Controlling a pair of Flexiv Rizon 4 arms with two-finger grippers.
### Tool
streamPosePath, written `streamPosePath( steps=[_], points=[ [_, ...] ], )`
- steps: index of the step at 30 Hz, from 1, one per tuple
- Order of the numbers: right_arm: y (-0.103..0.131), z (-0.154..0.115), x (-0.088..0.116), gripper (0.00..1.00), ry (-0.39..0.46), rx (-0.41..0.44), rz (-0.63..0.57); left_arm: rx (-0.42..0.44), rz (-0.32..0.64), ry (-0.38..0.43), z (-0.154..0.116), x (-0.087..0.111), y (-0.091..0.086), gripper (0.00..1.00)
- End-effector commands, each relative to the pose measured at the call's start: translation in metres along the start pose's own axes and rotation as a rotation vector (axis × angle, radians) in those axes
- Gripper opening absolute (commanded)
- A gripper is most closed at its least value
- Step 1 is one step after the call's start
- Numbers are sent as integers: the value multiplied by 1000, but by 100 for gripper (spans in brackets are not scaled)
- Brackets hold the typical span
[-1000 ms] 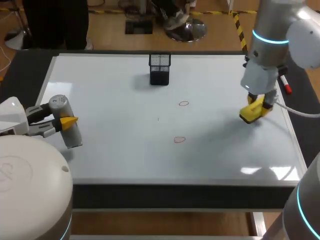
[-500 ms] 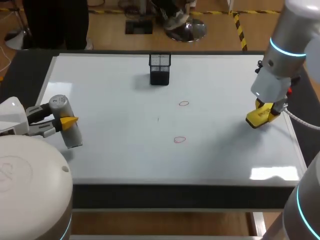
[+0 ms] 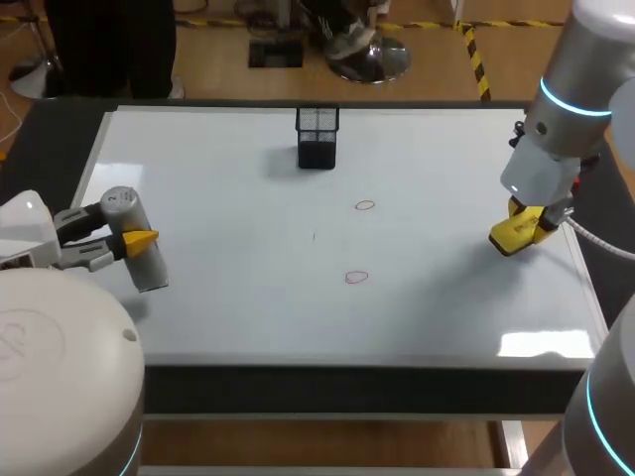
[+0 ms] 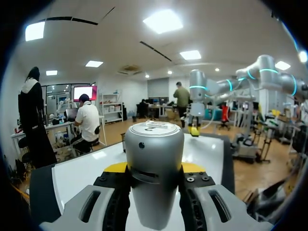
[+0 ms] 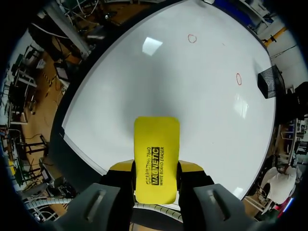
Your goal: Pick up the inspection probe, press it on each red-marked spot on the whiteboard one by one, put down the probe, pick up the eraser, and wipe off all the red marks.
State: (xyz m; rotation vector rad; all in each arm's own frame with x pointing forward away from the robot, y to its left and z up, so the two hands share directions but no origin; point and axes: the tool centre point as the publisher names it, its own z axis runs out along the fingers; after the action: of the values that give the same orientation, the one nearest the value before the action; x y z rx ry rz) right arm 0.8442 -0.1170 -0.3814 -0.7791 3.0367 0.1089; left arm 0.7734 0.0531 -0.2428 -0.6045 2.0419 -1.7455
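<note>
My right gripper pinches the eraser across its width; it seems light and stiff. My left gripper clamps the smooth, probably slippery probe.

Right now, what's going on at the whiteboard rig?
Both arms are holding tools. The left gripper is shut on the grey probe over the left side of the whiteboard. The right gripper is shut on the yellow eraser near the board's right edge. Two red marks sit unwiped around the middle, well clear of both tools. A black mesh holder stands at the far side.
</note>
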Motion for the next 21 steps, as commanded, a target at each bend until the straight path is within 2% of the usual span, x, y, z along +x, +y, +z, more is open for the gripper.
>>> streamPosePath(
  steps=[1,13,21],
  points=[
    [0,-1,0,0,1,3,-1,11,5,20,18,4,-14,0],
    [0,-1,0,0,1,3,-1,28,39,200,105,15,-51,0],
    [0,-1,0,0,1,3,-1,45,56,287,162,27,-66,0]
  ],
)
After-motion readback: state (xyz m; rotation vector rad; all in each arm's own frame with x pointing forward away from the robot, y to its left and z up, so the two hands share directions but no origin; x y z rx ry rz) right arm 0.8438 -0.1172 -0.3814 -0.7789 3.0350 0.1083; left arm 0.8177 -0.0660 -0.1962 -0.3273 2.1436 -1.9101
